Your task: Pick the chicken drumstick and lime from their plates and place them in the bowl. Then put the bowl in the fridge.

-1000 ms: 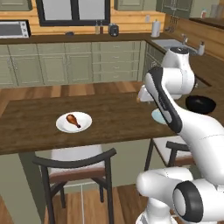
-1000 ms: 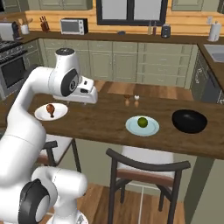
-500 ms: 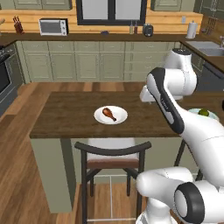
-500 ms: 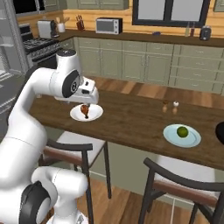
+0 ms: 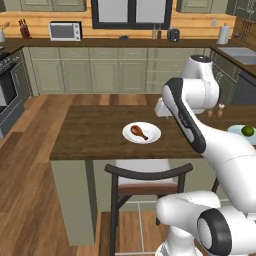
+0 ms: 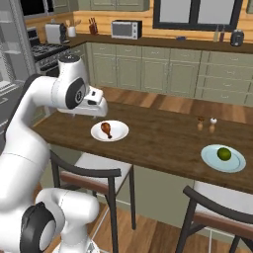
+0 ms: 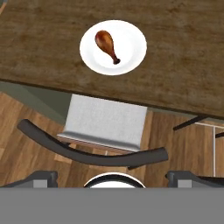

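The chicken drumstick (image 5: 139, 132) (image 6: 106, 129) (image 7: 106, 45) lies on a white plate (image 5: 153, 132) (image 6: 119, 132) (image 7: 129, 49) near the front edge of the wooden counter. My gripper (image 5: 162, 107) (image 6: 95, 106) (image 7: 113, 178) hangs in front of the counter, short of that plate, open, with nothing between its fingertips (image 7: 42, 177). The lime (image 5: 247, 131) (image 6: 224, 153) rests on a pale blue plate (image 5: 235, 130) (image 6: 210, 156) further right. The bowl is out of view. A light grey side of the fridge (image 6: 7, 59) shows at the far left.
A dark chair with a pale seat (image 5: 147, 175) (image 6: 91, 170) (image 7: 107, 122) stands at the counter below the white plate, a second chair (image 6: 217, 210) to the right. Two small shakers (image 6: 206, 123) stand on the counter. Cabinets and microwave line the back wall, and the stove stands along the left wall.
The base has driven, so the whole scene slid rightward in both base views. The drumstick plate now sits near the middle, and the black bowl has left the picture.
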Motion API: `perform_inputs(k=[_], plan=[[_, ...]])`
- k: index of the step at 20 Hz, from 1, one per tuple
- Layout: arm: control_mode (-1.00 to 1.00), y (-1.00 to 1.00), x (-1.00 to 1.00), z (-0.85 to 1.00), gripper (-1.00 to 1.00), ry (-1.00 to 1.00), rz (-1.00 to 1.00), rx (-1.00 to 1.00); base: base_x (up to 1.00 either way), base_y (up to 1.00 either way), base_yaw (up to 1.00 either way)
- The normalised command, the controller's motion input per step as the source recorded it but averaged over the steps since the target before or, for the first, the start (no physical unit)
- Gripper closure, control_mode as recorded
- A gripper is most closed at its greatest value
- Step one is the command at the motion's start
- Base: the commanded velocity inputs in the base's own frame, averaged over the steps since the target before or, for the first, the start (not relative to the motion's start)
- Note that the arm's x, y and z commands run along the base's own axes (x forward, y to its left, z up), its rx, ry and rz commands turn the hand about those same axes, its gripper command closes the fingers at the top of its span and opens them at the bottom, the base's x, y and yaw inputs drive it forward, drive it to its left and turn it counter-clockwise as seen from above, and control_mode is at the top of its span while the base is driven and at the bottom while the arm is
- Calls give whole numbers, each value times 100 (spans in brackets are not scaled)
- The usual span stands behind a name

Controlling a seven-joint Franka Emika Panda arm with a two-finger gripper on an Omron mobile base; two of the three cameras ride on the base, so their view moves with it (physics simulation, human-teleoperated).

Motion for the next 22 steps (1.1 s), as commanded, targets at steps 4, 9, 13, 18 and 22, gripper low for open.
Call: perform_inputs(k=[4,9,13,18,22], plan=[[100,0,0,0,-100,0,0,0,62,4,0],[-100,0,83,0,-100,10,7,-2,0,0,0],[-100,16,100,-7,-100,15,4,1,0,0,0],[-100,13,100,-59,-100,43,8,-4,0,0,0],[-100,0,100,-96,-100,12,13,-15,0,0,0]])
